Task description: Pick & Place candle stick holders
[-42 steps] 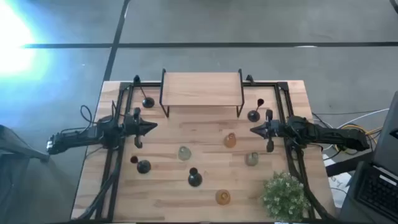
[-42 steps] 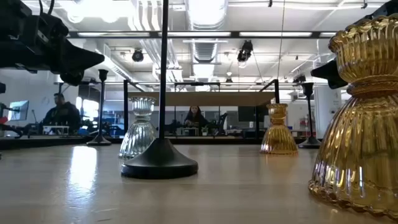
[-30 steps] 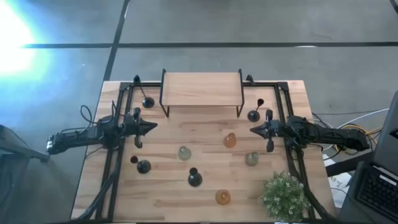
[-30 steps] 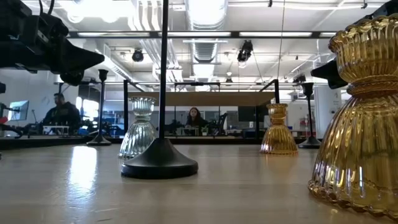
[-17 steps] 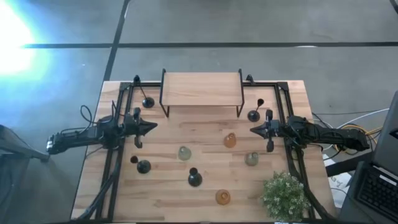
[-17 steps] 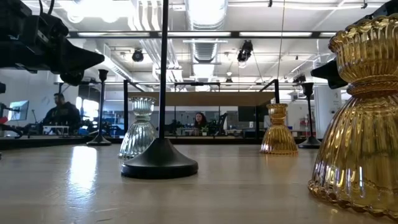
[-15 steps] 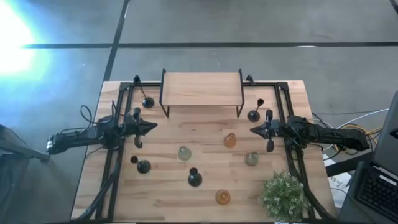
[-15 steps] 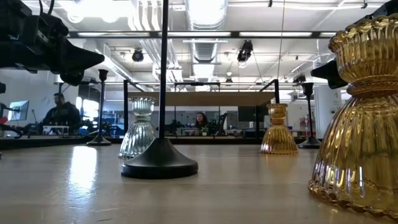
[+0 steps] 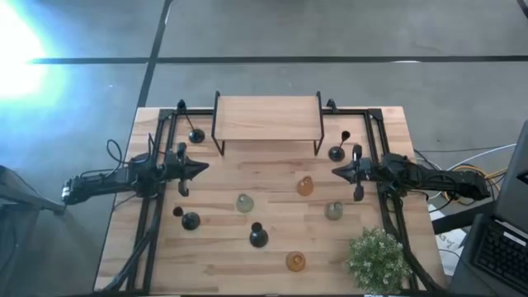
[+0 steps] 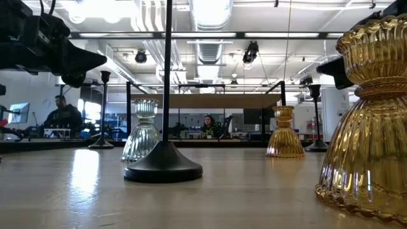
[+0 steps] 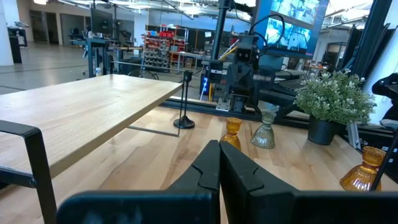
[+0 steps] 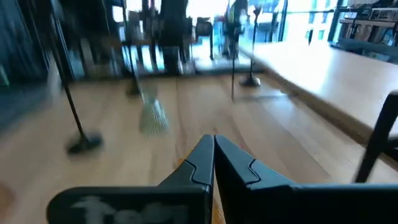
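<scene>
At three o'clock my clenched right gripper (image 9: 334, 172) risks toppling the thin-stemmed black candle stick holder (image 9: 337, 153) beside it.

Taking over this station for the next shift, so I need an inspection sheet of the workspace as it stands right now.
Surface: wooden table, with a raised wooden shelf at the back.
Job's things: eight candle holders standing on the table: four black, two amber, two pale green. None on the shelf.
Clutter: potted plant at the front right corner.
Grippers: left gripper and right gripper both shut and empty, facing each other over the table.
Cables: loose cables beside the right arm.
Surroundings: a person seated in the room behind.
</scene>
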